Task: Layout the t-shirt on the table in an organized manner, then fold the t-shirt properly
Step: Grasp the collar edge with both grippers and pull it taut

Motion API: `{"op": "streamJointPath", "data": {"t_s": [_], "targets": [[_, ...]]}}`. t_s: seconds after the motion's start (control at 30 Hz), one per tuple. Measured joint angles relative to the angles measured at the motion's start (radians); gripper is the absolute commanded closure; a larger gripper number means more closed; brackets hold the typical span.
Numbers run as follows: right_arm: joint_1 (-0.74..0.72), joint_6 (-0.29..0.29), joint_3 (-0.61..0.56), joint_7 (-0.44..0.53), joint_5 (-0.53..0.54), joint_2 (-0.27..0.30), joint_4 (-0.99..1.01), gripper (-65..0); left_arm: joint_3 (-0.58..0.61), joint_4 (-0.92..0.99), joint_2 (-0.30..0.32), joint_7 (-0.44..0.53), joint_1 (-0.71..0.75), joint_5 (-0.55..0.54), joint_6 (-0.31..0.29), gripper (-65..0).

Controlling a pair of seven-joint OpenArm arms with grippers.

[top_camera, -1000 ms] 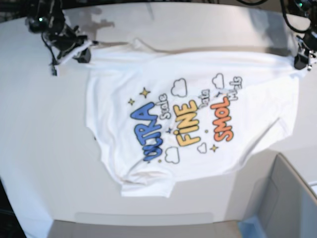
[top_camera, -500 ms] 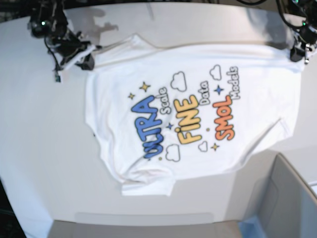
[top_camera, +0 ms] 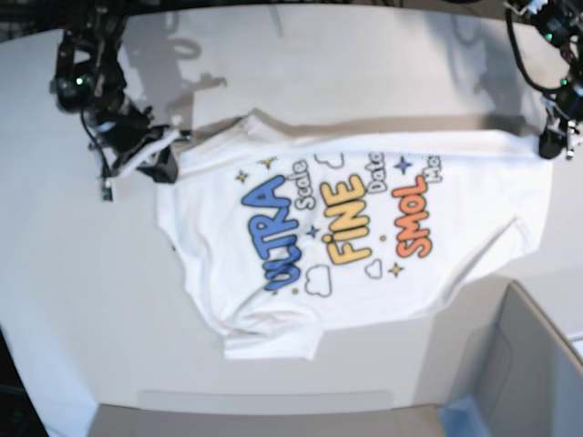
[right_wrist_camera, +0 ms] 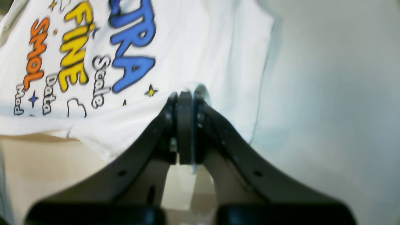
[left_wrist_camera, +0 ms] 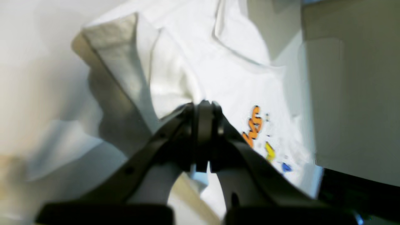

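The white t-shirt (top_camera: 355, 237) lies print-up on the table (top_camera: 64, 300), with "ULTRA", "FINE" and "SMOL" showing. Its far edge is lifted off the surface and stretched between my two grippers. At the shirt's far left corner my right gripper (top_camera: 164, 166) is shut on the cloth; the right wrist view shows its closed jaws (right_wrist_camera: 186, 93) pinching the t-shirt (right_wrist_camera: 193, 47) beside the blue letters. At the far right corner my left gripper (top_camera: 551, 146) is shut on the cloth too. In the left wrist view its jaws (left_wrist_camera: 203, 107) clamp a bunched fold of the t-shirt (left_wrist_camera: 218, 68).
A grey box (top_camera: 537, 364) stands at the near right corner, close to the shirt's sleeve, and shows again (left_wrist_camera: 353, 93) in the left wrist view. Black cables hang from both arms at the table's far corners. A pale strip runs along the near edge.
Both grippers have moved toward the near side with the shirt's far edge. That edge now lies over the top of the print, hiding much of the upper clouds and part of the small words.
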State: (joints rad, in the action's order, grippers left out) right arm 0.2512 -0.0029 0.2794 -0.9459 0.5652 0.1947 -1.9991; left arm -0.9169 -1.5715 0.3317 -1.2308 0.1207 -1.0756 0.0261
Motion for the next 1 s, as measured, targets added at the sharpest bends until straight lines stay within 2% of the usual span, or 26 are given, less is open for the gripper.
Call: {"op": "streamJointPath", "data": {"t_s": [0.07,0.17,0.27,0.4,0.57,0.8,0.9,1.0], "targets": [[-0.043,0.002,-0.008,0.004,-0.013,0.000,0.031,0.0,0.031,0.001,-0.002,-0.002,-0.039,0.083,0.002,0.0],[-0.095,-0.002,-0.051,0.002,-0.090,0.001,0.082,0.0,0.051,0.001,-0.004,-0.003,-0.090,0.181,0.003,0.0],[-0.142,-0.002,-0.118,0.000,-0.164,0.001,0.126,0.0,0.051,0.001,-0.005,-0.003,-0.130,0.249,0.000,0.0],[-0.203,0.002,-0.161,0.003,-0.206,-0.002,0.178,0.0,0.051,0.014,-0.005,-0.002,-0.163,0.316,0.000,0.0],[-0.261,-0.002,-0.162,0.000,-0.221,-0.002,0.233,0.0,0.052,0.139,-0.003,-0.001,-0.222,0.332,-0.004,0.0],[-0.295,0.003,-0.163,0.003,-0.221,-0.002,0.259,0.0,0.058,0.150,-0.002,0.001,-0.241,0.342,-0.003,0.0],[-0.322,0.002,-0.164,0.001,-0.222,-0.003,0.314,0.0,0.111,0.151,0.009,0.004,-0.273,0.349,0.002,0.0],[-0.345,0.002,-0.164,0.002,-0.224,-0.004,0.329,0.0,0.191,0.155,0.032,0.060,-0.290,0.335,-0.001,0.0]]}}
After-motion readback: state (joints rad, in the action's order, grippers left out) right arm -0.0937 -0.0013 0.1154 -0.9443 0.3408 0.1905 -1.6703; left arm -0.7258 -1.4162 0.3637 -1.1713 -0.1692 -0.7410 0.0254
